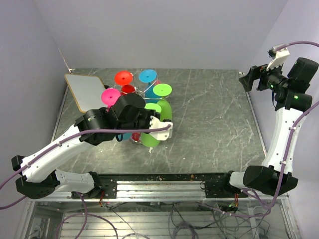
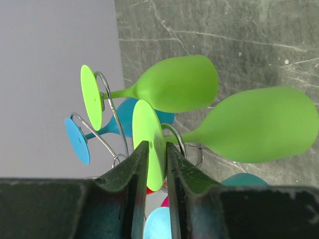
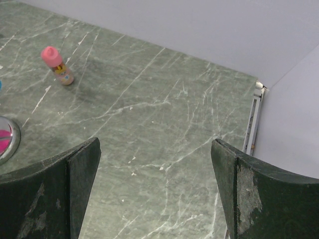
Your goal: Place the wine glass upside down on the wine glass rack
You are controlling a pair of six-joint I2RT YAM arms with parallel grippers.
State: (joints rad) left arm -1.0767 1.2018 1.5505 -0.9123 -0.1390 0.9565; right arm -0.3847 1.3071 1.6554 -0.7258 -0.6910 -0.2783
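Observation:
The wine glass rack [image 1: 143, 93] stands left of the table's middle with several coloured glasses hanging upside down on it. My left gripper [image 1: 149, 112] is opening around the flat foot [image 2: 148, 144] of a lime green wine glass [image 2: 259, 124], which is upside down. Its foot is up among the rack's wire loops [image 2: 175, 135] and its bowl [image 1: 149, 139] hangs below. A second green glass [image 2: 174, 82] and a blue one [image 2: 77, 140] hang beside it. My right gripper [image 1: 248, 79] is open and empty, raised at the far right.
A white board with a wooden frame [image 1: 83, 89] lies at the table's back left. In the right wrist view a small pink-capped bottle [image 3: 58, 65] stands on the marble top and the rack's chrome base [image 3: 7, 140] shows at the left edge.

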